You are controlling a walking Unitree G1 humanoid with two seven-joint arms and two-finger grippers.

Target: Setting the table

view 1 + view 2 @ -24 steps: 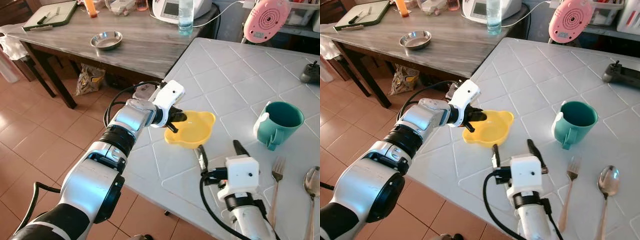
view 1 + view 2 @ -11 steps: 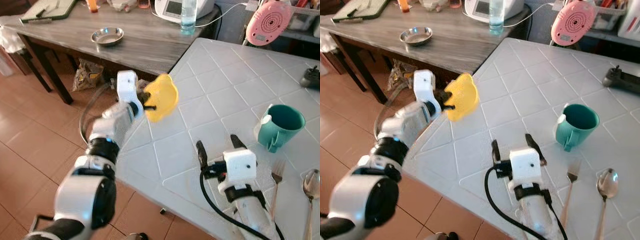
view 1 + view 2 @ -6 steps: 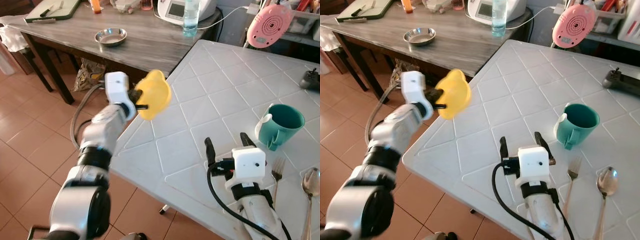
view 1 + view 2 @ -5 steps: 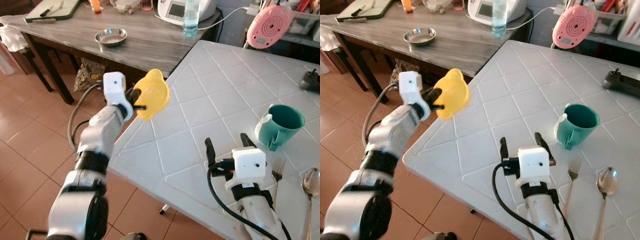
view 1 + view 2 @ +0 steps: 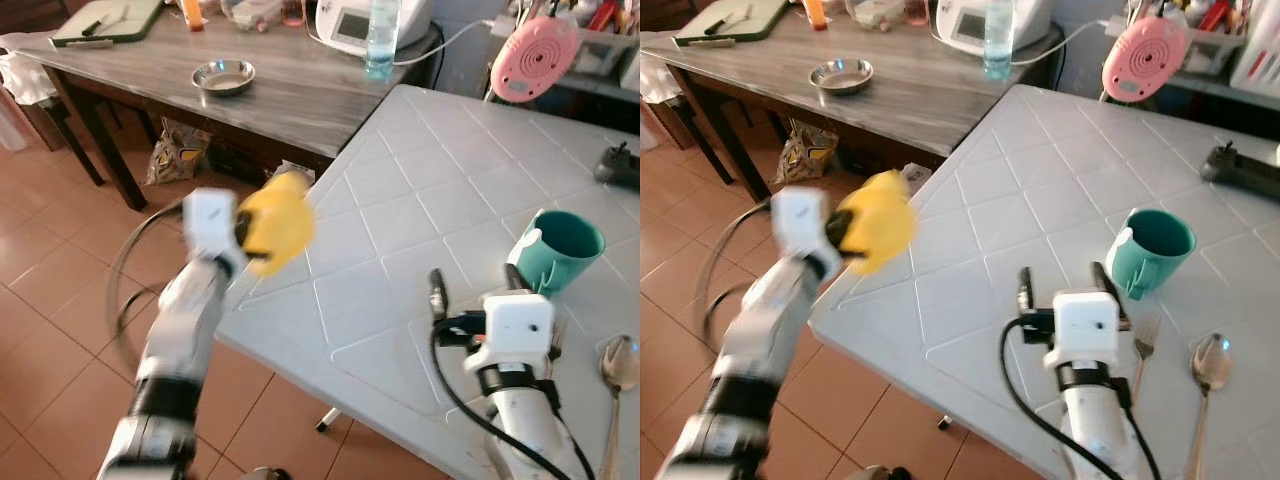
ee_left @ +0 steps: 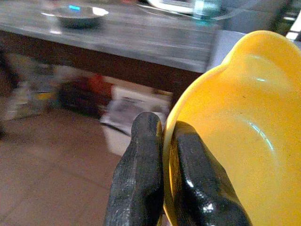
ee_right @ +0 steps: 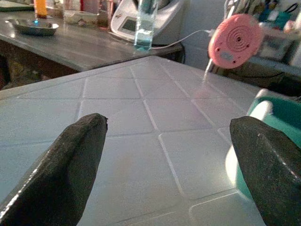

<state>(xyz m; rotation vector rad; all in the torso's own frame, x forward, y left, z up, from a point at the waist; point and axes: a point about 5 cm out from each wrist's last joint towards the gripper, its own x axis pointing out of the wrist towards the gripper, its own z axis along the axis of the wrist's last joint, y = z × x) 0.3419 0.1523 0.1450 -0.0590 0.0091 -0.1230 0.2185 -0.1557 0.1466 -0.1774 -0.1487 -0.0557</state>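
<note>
My left gripper (image 5: 243, 232) is shut on the rim of a yellow bowl (image 5: 275, 222), held tilted in the air beside the white table's left edge; the arm is motion-blurred. In the left wrist view both fingers (image 6: 141, 179) pinch the yellow bowl (image 6: 235, 155) by its rim. My right gripper (image 5: 475, 285) stands open over the white tiled table (image 5: 420, 200), near its front, with nothing between its fingers (image 7: 70, 165). A teal mug (image 5: 557, 248) stands just right of it. A fork (image 5: 1140, 345) and a spoon (image 5: 1205, 385) lie on the table at the right.
A wooden side table (image 5: 270, 85) at the back left carries a small steel bowl (image 5: 223, 76), a water bottle (image 5: 378, 35) and a white appliance (image 5: 350, 20). A pink round device (image 5: 530, 55) and a black controller (image 5: 618, 163) sit at the back right. Tiled floor (image 5: 60, 280) lies left.
My left arm has swung the yellow bowl off the table, then left past the table's edge. The right gripper has shifted slightly right toward the mug.
</note>
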